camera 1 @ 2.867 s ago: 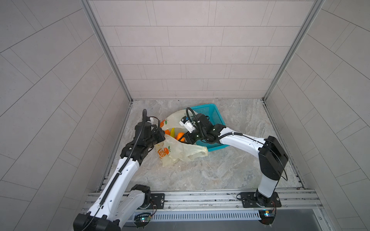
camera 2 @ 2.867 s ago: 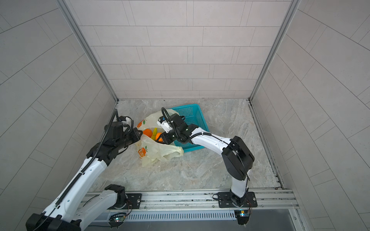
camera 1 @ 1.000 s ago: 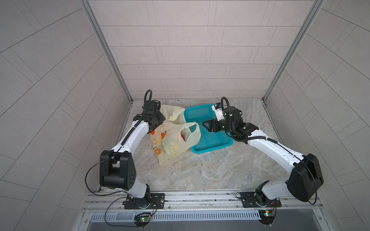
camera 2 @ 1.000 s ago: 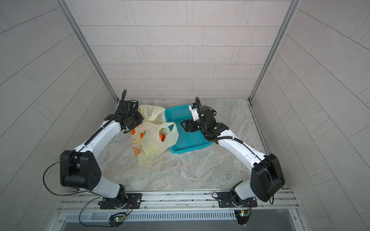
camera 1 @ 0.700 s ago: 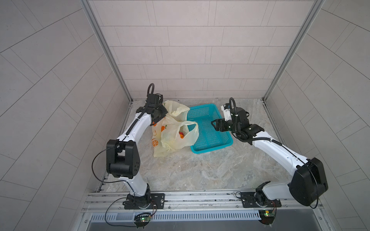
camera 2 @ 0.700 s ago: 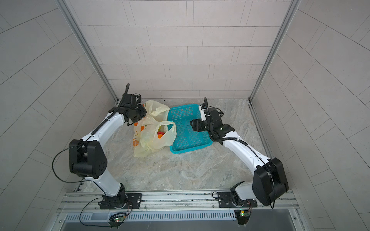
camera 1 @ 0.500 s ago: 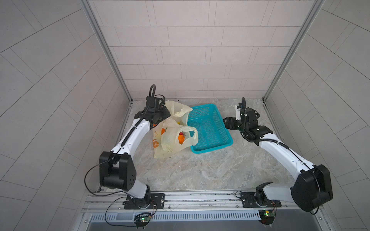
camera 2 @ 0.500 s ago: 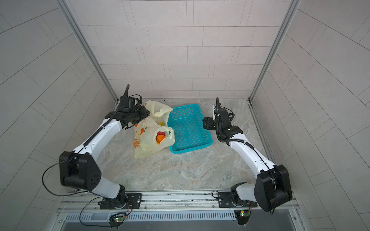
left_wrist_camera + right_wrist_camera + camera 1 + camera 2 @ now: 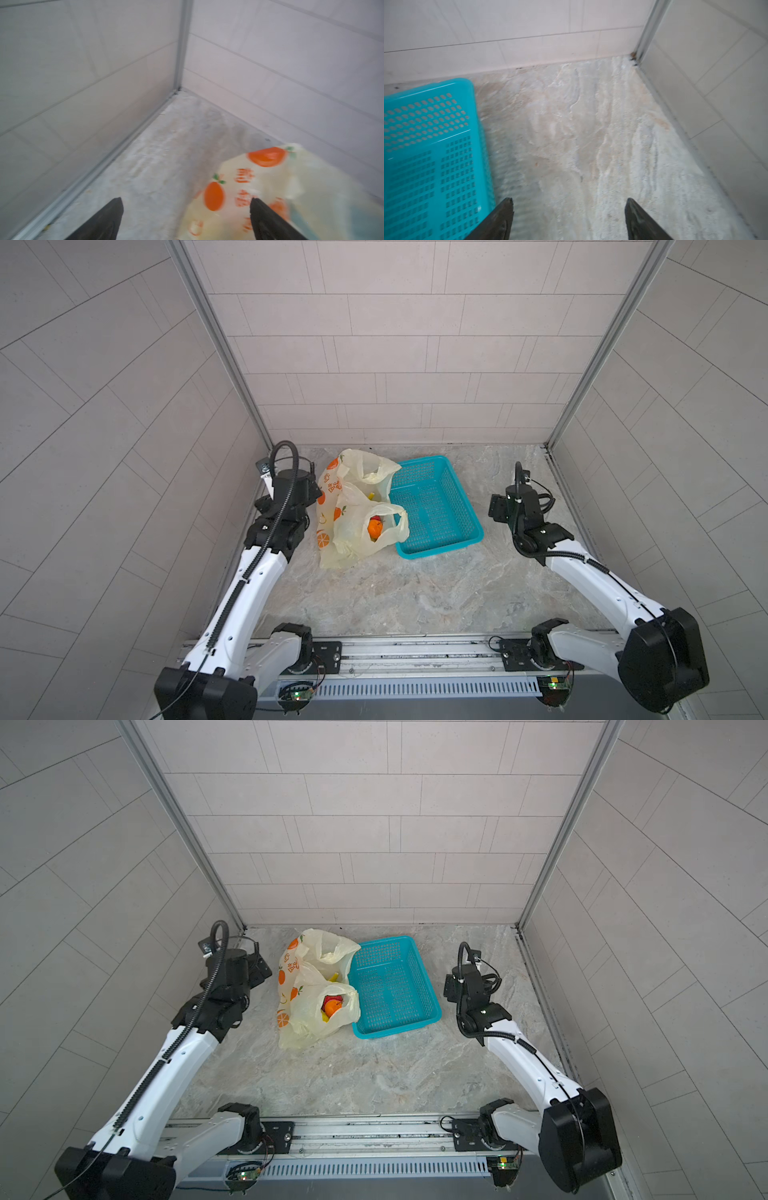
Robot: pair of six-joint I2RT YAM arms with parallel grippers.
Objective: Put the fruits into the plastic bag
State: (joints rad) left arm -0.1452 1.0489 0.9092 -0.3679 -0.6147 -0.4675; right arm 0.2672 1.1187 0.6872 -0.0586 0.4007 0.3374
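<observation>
A blue-green plastic basket with many small holes lies flat on the grey and cream stone-look table top. It sits near the back, a bit turned, so its sides do not line up with the wall. Light grey tiled walls stand around the table on three sides. A thin silver metal post runs up each back corner. In the right wrist view, one corner of the basket is close to the back wall.

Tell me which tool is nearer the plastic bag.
Left. The left tool hangs open right beside the plastic bag; the right tool is open beyond the teal basket, on its far side.
</observation>
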